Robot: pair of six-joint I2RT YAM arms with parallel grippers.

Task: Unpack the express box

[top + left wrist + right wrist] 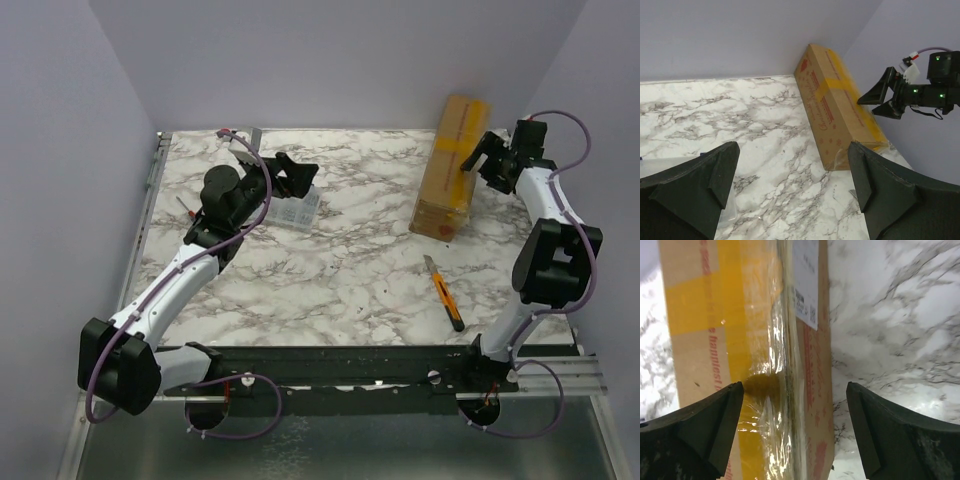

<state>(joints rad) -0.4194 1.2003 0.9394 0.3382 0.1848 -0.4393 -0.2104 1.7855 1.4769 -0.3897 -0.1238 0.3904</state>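
Observation:
The express box (450, 168) is a long brown carton with yellow tape and red print, lying at the back right of the marble table. It also shows in the left wrist view (832, 105) and, close up, in the right wrist view (750, 355) with its white label (806, 280). My right gripper (482, 158) is open and hovers just above the box's right half, empty; it shows in its own view (795, 432) too. My left gripper (292, 172) is open and empty at the back left, well away from the box, with marble and part of the box in view between its fingers (790, 195).
An orange utility knife (446, 297) lies on the table near the right arm's base. A small clear plastic case (296, 208) lies under the left gripper. The table's back wall stands close behind the box.

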